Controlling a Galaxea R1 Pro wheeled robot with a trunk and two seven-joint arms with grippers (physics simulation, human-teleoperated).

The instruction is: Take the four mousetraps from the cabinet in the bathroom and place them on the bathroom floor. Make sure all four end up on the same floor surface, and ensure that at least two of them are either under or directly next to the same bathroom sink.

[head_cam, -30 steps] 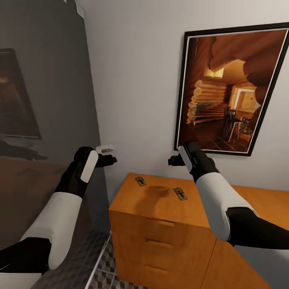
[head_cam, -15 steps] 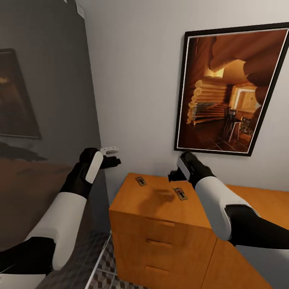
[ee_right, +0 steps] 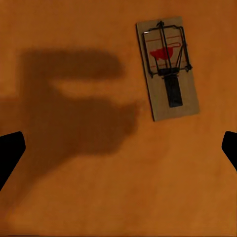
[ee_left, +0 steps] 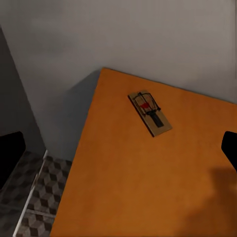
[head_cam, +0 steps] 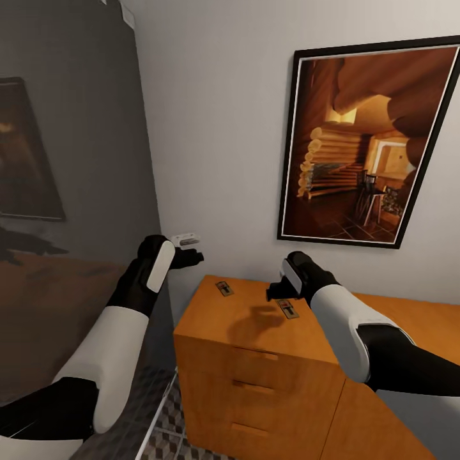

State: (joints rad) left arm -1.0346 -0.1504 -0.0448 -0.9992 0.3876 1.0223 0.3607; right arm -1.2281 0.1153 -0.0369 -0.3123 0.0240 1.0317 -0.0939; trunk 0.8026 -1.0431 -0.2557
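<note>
Though flat, mousetrap red-baited.

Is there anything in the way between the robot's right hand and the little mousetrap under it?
Nothing visible. The right gripper hangs open above the orange cabinet top, and the nearer mousetrap lies flat and bare below it. Only the gripper's shadow falls on the wood beside the trap.

I see the orange-brown wooden cabinet top carrying two mousetraps, lying flat and well apart.
</note>
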